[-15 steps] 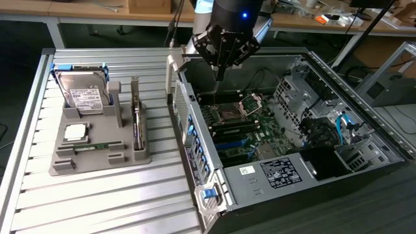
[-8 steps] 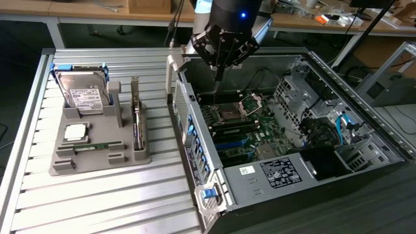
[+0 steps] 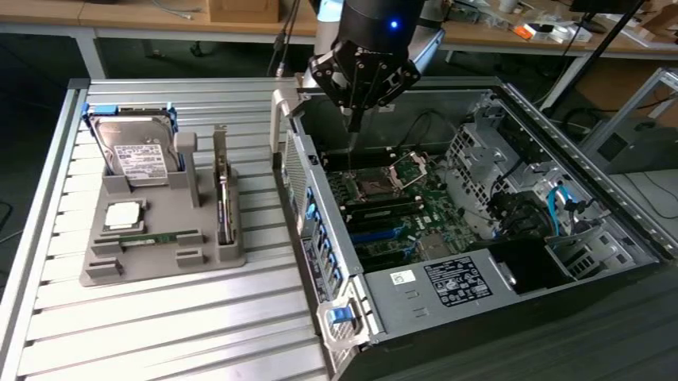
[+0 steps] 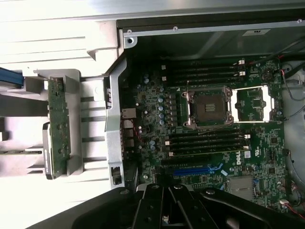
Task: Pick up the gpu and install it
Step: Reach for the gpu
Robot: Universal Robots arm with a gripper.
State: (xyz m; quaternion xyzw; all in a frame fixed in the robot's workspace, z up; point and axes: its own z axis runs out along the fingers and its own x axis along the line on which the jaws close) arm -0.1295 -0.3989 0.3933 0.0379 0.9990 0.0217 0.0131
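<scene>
A black robot tool hangs over an open grey metal computer case, fingers pressed together and gripping nothing. It sits above the case's far end, over the green motherboard.

The gpu, a thin flat dark circuit card, is well apart from the tool, toward the exterior view's left. It stands on its long edge in a slot of a grey plastic holder tray, which rests on the pale slatted metal bench outside the case. In the wrist view the card appears edge-on, beyond the case wall. A boxy silver hard drive and a small green memory stick share the tray.

The pickup appears not yet started. Likely risks:
- Closed fingers brought down on the card's thin top edge would strike it rather than straddle it.
- An off-centre grip could tilt the card or jam it against the slot and drag the tray.
- The tall case wall between tool and tray could be clipped on a low crossing.
- A card held crooked would probably miss its motherboard slot or press on nearby parts.
</scene>
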